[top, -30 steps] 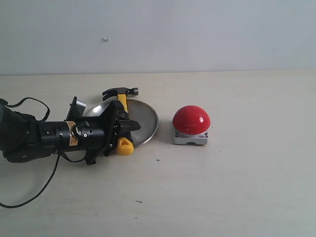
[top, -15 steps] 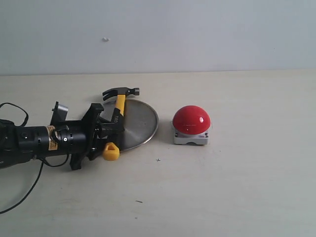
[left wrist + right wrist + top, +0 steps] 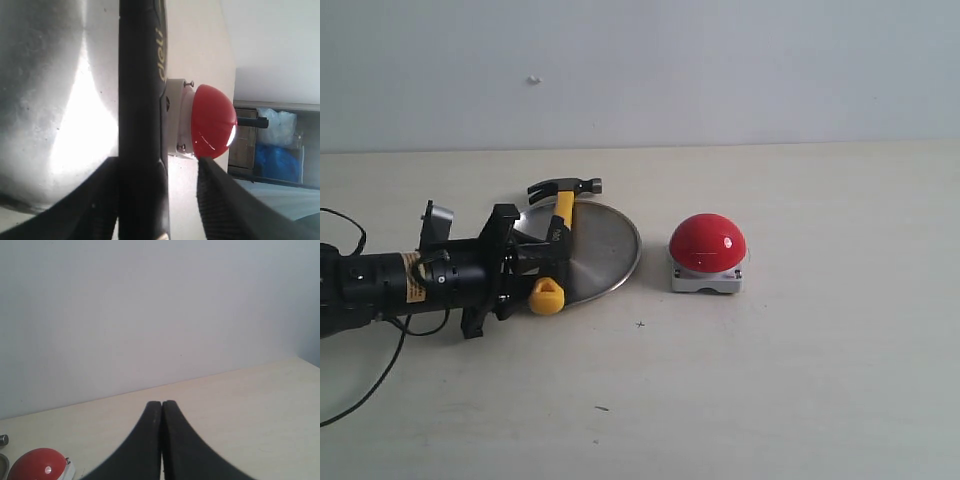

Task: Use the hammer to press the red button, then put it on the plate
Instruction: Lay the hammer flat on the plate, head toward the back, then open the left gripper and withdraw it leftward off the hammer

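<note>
The hammer (image 3: 560, 225) lies across the left part of the plate (image 3: 605, 250). Its dark head (image 3: 565, 186) sits past the far rim and its yellow loop (image 3: 547, 296) past the near rim. My left gripper (image 3: 542, 262) is low at the handle and open. In the left wrist view the black handle (image 3: 140, 100) rests against one finger, with a gap to the other finger (image 3: 225, 200). The red button (image 3: 707, 243) stands right of the plate, apart from it. My right gripper (image 3: 162, 404) is shut and empty, and is outside the exterior view.
The left arm (image 3: 390, 285) lies low along the table at the left, with a black cable (image 3: 370, 385) trailing toward the front edge. A pale wall (image 3: 640, 70) backs the table. The button (image 3: 37, 465) also shows low in the right wrist view.
The left arm has drawn back to the left. The hammer's looped end swung left with it, and the handle now lies at more of a slant across the plate. The button has not moved.
</note>
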`<state>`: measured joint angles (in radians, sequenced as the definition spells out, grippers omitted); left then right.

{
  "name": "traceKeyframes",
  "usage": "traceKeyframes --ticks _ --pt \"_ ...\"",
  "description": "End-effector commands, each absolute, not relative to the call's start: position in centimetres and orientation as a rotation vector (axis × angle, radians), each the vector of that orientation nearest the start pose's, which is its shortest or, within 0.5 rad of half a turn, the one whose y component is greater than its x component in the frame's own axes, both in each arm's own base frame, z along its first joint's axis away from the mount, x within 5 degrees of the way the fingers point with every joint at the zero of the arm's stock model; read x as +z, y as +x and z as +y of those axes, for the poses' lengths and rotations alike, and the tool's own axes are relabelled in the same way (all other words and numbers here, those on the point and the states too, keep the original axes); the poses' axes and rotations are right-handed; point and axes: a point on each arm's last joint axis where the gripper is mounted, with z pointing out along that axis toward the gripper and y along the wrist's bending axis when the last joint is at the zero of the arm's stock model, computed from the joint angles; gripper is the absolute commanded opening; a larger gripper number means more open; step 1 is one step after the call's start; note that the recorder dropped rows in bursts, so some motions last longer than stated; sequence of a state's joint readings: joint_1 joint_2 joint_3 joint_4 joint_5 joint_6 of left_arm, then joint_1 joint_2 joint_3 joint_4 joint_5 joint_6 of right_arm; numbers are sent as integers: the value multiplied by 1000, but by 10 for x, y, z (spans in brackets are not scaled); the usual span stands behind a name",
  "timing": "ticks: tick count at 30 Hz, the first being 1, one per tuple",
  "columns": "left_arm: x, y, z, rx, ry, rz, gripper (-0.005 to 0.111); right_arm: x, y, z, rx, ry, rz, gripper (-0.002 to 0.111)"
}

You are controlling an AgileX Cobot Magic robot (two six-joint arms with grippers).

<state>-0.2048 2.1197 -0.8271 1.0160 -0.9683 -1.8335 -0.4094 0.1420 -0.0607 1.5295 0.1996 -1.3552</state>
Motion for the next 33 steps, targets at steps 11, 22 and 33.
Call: traceKeyframes --ticks 11,22,33 --pt "85 320 -127 -1551 -420 2372 47 223 67 -10 -38 300 1545 0" --pt "87 324 -103 -1575 -420 2351 47 223 67 -10 -38 300 1545 0" --pt "90 320 -105 -1641 -388 2349 42 223 67 -10 -38 300 1545 0"
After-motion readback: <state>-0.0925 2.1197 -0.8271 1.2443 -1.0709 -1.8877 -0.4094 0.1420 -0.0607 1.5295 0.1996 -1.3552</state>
